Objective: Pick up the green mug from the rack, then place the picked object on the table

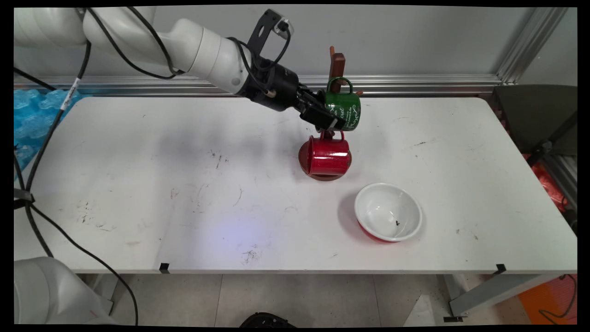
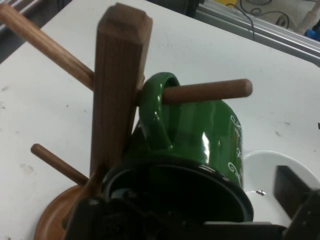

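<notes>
The gripper (image 1: 333,116) clamps the green mug's (image 1: 346,109) rim; keep its handle (image 2: 156,116) centred on the peg (image 2: 207,91) of the wooden rack (image 2: 119,85)

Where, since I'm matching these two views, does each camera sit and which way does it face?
Main view: above the near side, looking down across the table to the wall; shows the white arm and gripper.
Hand view: on the hand, looking along the gripper at the green mug hung on the rack; shows its black linkage.
Shared: green mug, rack, bowl.
</notes>
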{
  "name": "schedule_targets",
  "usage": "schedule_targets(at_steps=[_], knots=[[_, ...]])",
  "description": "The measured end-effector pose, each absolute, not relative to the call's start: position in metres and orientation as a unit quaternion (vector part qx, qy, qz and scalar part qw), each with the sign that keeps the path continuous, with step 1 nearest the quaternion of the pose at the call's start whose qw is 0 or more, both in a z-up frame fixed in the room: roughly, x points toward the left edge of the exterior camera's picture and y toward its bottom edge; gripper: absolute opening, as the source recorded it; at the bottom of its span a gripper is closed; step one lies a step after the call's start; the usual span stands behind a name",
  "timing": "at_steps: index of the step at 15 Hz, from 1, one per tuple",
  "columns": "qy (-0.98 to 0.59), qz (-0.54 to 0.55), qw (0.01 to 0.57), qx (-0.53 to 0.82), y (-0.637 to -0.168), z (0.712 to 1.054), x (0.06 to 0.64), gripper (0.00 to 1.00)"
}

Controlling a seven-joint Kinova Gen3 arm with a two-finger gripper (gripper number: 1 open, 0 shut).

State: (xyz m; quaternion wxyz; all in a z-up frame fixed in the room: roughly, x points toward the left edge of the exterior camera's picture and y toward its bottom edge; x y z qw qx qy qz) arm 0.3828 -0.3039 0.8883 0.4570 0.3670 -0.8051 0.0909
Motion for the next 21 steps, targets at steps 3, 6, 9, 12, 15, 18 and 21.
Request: schedule_targets(at_steps=[3,6,9,12,15,18,21], knots=[[-0.804,0.092,0.458,0.368,-0.305,0.89,0.383,0.0],[-0.803,0.089,0.459,0.369,-0.304,0.891,0.383,0.0],[-0.803,0.086,0.46,0.369,-0.301,0.893,0.382,0.0],[-0.803,0.081,0.46,0.37,-0.297,0.894,0.381,0.0],[-0.803,0.076,0.46,0.371,-0.293,0.897,0.38,0.0],[-0.803,0.071,0.461,0.37,-0.288,0.902,0.378,0.0],[-0.804,0.065,0.463,0.368,-0.282,0.908,0.374,0.0]])
